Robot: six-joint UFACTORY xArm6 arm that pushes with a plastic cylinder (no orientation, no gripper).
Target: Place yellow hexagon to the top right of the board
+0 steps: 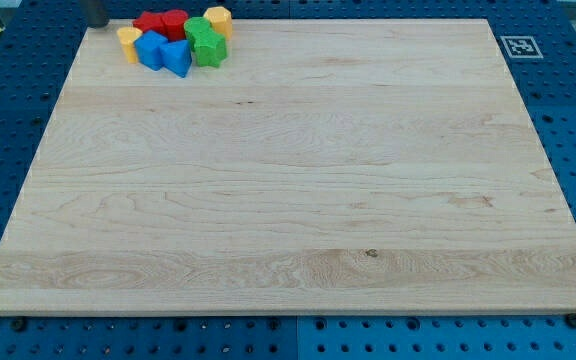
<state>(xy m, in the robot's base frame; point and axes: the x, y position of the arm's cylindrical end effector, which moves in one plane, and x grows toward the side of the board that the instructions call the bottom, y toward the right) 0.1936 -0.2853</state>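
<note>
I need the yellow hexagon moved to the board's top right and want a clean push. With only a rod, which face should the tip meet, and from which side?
Contact the yellow hexagon on its face toward the view's left, pushing toward the view's right. It sits at the right end of the cluster, against the green blocks, so I'd probably enter from above them. My tip is at the cluster's left.
</note>
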